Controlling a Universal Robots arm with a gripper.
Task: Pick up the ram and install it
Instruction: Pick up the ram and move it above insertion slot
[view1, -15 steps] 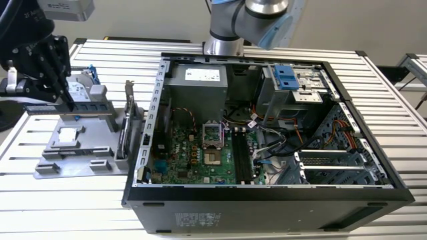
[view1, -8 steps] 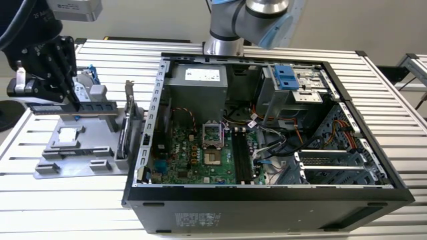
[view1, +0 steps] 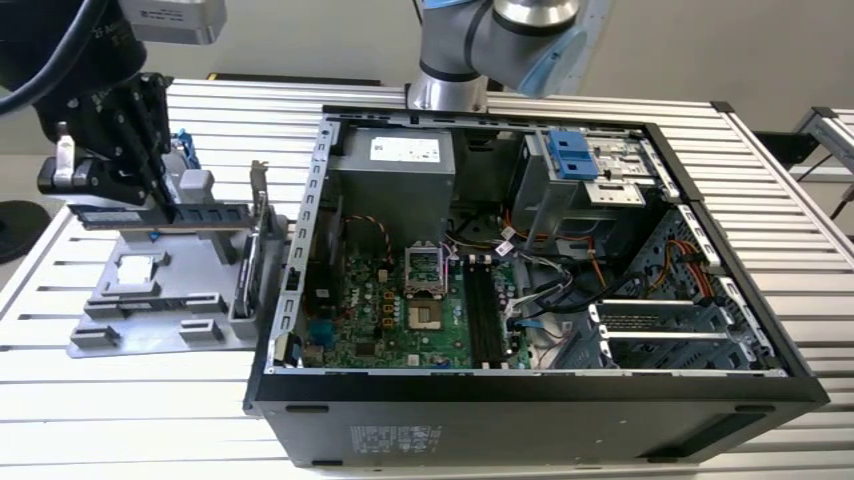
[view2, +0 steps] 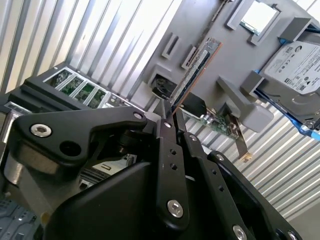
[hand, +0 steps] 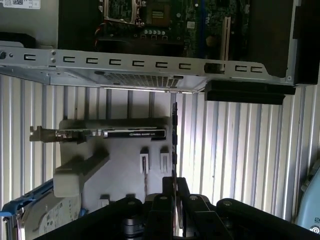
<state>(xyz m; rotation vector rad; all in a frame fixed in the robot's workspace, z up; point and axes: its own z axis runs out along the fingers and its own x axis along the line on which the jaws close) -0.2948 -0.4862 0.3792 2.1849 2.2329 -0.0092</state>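
Exterior view: a slatted metal table carries an open computer case lying on its side at the middle, with its motherboard facing up. The arm stands at the table's far edge, behind the case. A grey holder sits just beside the case, toward the table's edge on the exterior view's left. The gripper hangs over the holder, pinched almost together on the ram. The ram lies level above the holder, with one end pointing at the case.

In the first wrist view a hard drive in a blue frame rests at one corner of the holder. A card with a metal bracket stands on edge in a slot nearer the case. The ram shows there edge-on as a thin dark line running from the fingertips toward the case wall.

In the second wrist view the two fingers clamp the ram, which juts out past them over the holder's small slots. Whether it touches the holder I cannot tell.
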